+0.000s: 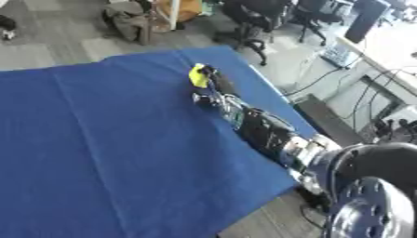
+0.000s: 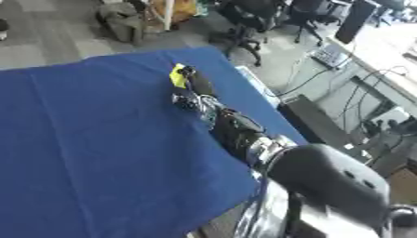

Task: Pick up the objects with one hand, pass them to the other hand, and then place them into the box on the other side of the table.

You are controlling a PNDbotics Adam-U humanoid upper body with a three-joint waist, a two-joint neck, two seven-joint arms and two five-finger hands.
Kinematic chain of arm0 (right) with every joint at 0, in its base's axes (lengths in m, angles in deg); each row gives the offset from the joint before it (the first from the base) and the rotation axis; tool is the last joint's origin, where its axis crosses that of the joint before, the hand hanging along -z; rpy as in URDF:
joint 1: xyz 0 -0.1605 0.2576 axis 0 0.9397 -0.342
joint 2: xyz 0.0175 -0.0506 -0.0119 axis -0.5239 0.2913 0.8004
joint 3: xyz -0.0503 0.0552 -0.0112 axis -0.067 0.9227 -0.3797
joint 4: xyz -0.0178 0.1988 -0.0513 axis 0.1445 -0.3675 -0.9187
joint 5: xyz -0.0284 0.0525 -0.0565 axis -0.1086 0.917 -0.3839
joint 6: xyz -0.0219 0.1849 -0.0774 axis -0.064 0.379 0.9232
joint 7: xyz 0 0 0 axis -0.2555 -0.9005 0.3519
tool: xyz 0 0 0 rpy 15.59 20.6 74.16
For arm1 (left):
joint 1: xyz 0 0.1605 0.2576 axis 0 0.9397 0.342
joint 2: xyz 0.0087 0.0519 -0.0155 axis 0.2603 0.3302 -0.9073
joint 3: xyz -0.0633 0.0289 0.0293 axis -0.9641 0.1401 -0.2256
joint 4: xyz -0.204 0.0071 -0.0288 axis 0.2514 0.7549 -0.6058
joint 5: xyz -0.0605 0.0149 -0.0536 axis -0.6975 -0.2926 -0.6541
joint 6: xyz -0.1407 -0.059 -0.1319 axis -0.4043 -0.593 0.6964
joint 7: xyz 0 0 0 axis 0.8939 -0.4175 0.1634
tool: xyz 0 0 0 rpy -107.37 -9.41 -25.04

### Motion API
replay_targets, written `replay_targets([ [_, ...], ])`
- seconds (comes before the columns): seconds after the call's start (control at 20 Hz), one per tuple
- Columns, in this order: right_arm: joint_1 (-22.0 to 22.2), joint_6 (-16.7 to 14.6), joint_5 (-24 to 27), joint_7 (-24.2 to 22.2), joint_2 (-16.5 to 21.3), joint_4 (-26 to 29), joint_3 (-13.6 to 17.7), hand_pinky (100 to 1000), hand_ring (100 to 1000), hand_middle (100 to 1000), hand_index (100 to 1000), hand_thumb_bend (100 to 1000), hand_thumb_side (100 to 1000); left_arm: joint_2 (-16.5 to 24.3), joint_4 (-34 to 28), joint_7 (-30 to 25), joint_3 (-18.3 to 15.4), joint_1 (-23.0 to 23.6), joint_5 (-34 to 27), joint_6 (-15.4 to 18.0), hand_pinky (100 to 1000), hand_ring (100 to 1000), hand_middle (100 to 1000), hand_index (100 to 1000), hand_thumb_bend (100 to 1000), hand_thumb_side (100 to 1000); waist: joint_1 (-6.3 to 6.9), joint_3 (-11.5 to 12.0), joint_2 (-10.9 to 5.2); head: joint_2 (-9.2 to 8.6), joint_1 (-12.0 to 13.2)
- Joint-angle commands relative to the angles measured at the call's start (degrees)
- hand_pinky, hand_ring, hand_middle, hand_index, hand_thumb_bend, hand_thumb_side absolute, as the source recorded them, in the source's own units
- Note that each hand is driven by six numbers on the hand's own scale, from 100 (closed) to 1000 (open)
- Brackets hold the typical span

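Left eye view: right arm is extended from 5 o'clock across the blue table (image 1: 97,139). Right hand (image 1: 218,86) is seen at the table's far right, near 1 o'clock of the cloth. A yellow object (image 1: 198,76) is at the fingertips, fingers not yet closed on it. Its long axis runs roughly 12 to 6 o'clock.

Right eye view: same yellow object, partly hidden by fingers; exact shape cannot be told. Left hand is not seen.
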Motion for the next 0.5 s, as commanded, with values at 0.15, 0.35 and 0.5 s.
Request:
replay_targets([
  [0.15,-0.3,0.5,-2.1,3.0,0.6,0.7,-0.5,656,655,608,754,100,100,0.4,-1.0,-0.2,0.2,-0.4,0.4,-0.2,812,612,623,808,993,630,0.33,-0.2,-0.64,-0.45,-0.4],
  [0.35,-1.5,0.5,-3.7,4.4,0.2,1.7,-0.8,583,551,497,626,100,100,0.1,-1.0,-0.3,0.2,-0.4,0.3,-0.2,815,610,621,808,992,629,0.38,0.0,-0.74,-0.18,-1.2],
  [0.5,-2.4,0.6,-4.3,5.4,0.1,1.9,-1.1,520,481,412,506,100,100,0.0,-1.0,-0.2,0.3,-0.3,0.3,-0.3,816,608,619,808,991,628,0.45,0.1,-0.81,0.22,-1.9],
])
